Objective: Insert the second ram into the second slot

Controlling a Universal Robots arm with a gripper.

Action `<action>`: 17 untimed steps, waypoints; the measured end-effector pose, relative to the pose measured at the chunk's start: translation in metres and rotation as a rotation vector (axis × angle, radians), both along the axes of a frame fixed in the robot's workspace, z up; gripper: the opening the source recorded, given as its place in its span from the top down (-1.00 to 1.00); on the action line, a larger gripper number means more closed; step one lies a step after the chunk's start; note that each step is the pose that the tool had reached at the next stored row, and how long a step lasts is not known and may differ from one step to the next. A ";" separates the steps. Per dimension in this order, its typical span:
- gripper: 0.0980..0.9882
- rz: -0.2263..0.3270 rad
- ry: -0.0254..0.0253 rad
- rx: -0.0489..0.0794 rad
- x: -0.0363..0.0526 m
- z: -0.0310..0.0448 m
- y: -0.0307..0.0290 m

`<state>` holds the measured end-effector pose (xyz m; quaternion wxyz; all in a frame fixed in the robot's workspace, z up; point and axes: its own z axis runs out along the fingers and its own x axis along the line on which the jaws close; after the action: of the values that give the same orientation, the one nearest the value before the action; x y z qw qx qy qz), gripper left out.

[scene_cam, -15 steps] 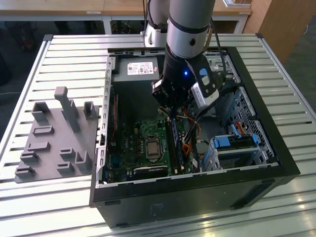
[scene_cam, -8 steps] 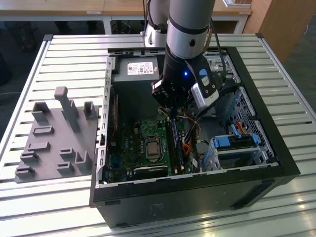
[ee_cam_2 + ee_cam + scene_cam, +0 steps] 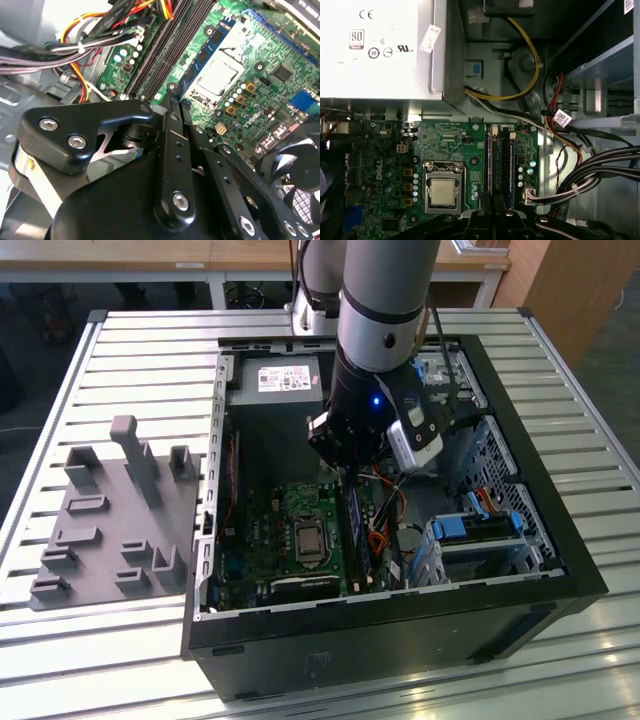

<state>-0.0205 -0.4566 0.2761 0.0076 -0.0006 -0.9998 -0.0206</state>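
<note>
Fragility was your main concern with the second ram (image 3: 212, 37). It was a thin, light, stiff board that I judged would crack or shed chips if you bent or twisted it. Its smooth faces would also slip under a weak pinch. You would have done best to take it by its bare long top edge or its short ends, never across the chips, and to press evenly along its length.

You had it standing on edge among the memory slots (image 3: 500, 165) beside the processor socket (image 3: 442, 191), just right of centre in the exterior view. I could not tell whether it was fully seated.

Your gripper (image 3: 177, 100) had its fingers closed together at the tips with nothing visible between them, and it hung just above one end of those slots. Your arm (image 3: 385, 300) stood almost upright, reaching from the top middle of the exterior view into the open computer case (image 3: 350, 640). Its wrist was bent toward the motherboard (image 3: 270, 530), with the loose cables (image 3: 383, 525) just to the exterior view's right.
</note>
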 end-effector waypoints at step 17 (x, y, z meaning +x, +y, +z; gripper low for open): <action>0.91 -0.014 0.0011 0.003 0.0021 -0.0099 -0.0020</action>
<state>-0.0183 -0.4585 0.2662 0.0080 -0.0077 -0.9997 -0.0222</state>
